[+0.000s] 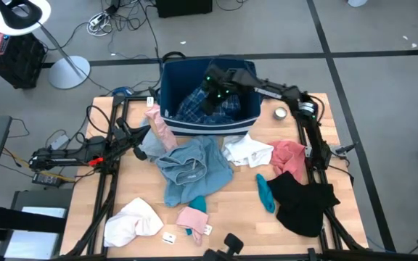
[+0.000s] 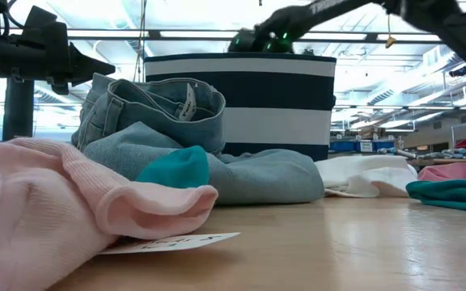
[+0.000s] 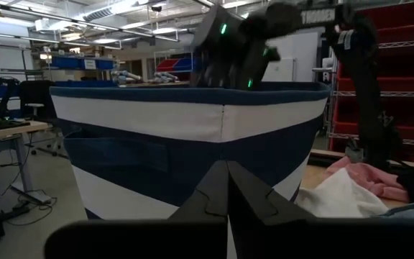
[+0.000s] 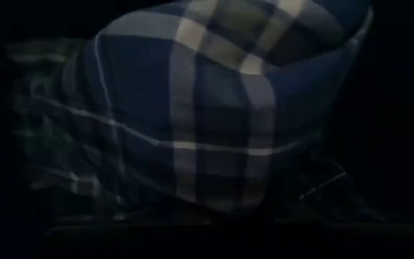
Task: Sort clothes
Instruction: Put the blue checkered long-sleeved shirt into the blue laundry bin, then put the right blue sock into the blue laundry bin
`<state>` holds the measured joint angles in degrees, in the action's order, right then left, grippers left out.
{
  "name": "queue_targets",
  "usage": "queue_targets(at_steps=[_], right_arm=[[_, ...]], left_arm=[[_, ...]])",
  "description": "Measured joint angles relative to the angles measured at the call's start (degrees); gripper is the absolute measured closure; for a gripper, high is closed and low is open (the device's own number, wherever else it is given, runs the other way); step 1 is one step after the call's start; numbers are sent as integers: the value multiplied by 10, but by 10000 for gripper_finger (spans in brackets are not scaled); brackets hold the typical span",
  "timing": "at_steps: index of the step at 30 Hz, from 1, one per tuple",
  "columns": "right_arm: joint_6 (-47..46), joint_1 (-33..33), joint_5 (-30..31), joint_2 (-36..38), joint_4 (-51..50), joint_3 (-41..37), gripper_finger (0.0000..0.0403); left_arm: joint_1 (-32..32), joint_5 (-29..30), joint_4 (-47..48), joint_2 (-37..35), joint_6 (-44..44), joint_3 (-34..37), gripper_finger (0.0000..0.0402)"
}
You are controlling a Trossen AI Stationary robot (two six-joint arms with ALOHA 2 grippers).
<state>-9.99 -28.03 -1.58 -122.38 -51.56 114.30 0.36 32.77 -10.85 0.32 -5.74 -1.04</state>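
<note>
A dark blue bin with a white stripe (image 1: 171,93) stands at the table's far middle, with the blue plaid garment (image 1: 220,110) inside it. My right gripper (image 1: 215,93) reaches down into the bin over the plaid cloth, which fills the right wrist view (image 4: 192,108). My left gripper (image 3: 227,188) is shut and empty; it points level at the bin from the table's left (image 1: 138,136). On the table lie a light blue-grey garment (image 1: 191,167), white pieces (image 1: 249,151) (image 1: 133,221), pink pieces (image 1: 160,127) (image 1: 192,216), a salmon-red one (image 1: 289,156), a black one (image 1: 303,199) and a teal one (image 1: 265,192).
A small round metal tin (image 1: 280,113) sits right of the bin. Paper tags (image 1: 169,237) lie near the front edge. The long pink piece leans against the bin's left front corner. Bare wood (image 1: 245,217) shows in the near middle of the table.
</note>
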Motion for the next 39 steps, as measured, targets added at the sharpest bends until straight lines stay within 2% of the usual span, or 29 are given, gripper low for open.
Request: queue_targets(at_steps=[6, 12, 19, 24, 29, 39], right_arm=[[-9, 0, -2, -61, -11, 0, 364], [-2, 2, -57, -112, -15, 1, 333], [-23, -2, -87, -125, -13, 1, 265], [-20, -5, -87, -88, -22, -1, 215], [-1, -7, -87, -20, -24, -1, 185], [41, 2, -58, 155, -47, -1, 183]], left_arm=[[0, 0, 0, 0, 0, 0, 397], [0, 0, 0, 0, 0, 0, 397], [0, 0, 0, 0, 0, 0, 397], [0, 0, 0, 0, 0, 0, 397], [0, 0, 0, 0, 0, 0, 397], [0, 0, 0, 0, 0, 0, 397]])
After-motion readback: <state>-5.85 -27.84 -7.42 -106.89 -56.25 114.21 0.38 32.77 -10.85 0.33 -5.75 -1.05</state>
